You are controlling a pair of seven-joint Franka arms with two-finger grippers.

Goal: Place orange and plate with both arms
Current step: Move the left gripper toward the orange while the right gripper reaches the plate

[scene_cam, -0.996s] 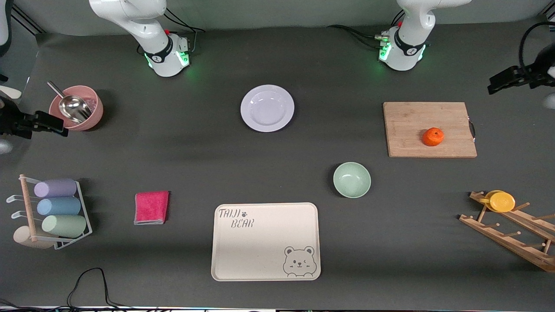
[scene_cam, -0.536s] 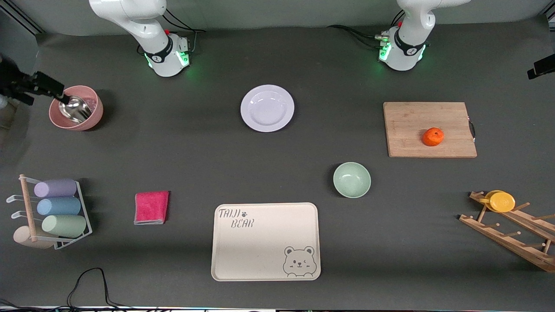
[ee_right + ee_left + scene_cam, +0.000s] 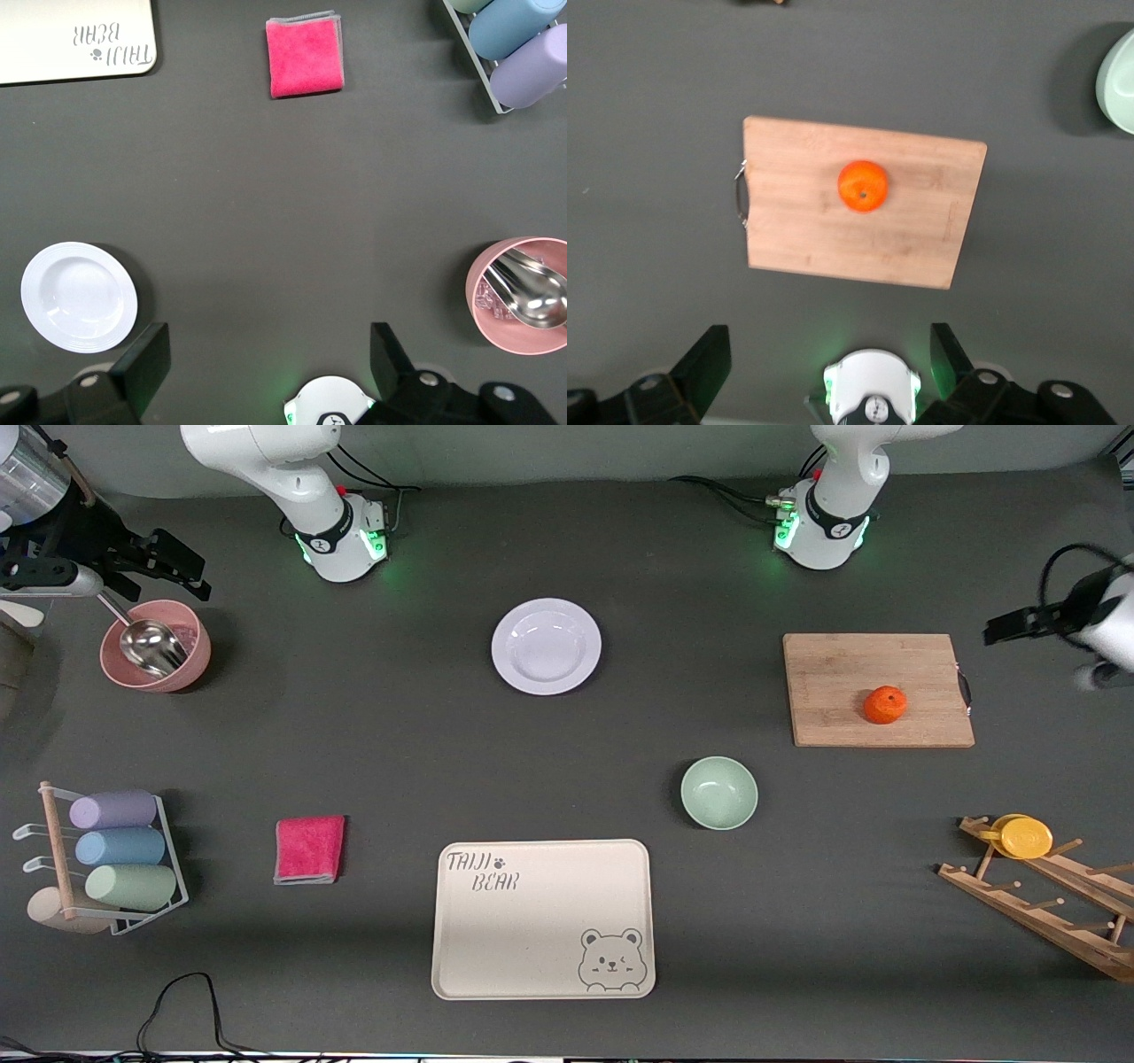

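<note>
Orange (image 3: 862, 186) stem dimple, wrist-only.

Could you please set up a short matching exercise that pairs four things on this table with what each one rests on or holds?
Things:
1. orange
2. plate
3. pink bowl
4. yellow cup

Places or states:
A. holds a metal scoop
B. lies on the wooden cutting board
C. hangs on the wooden peg rack
D. sits empty on the bare table, between the two arm bases

Pairs: 1-B, 2-D, 3-A, 4-C
</note>
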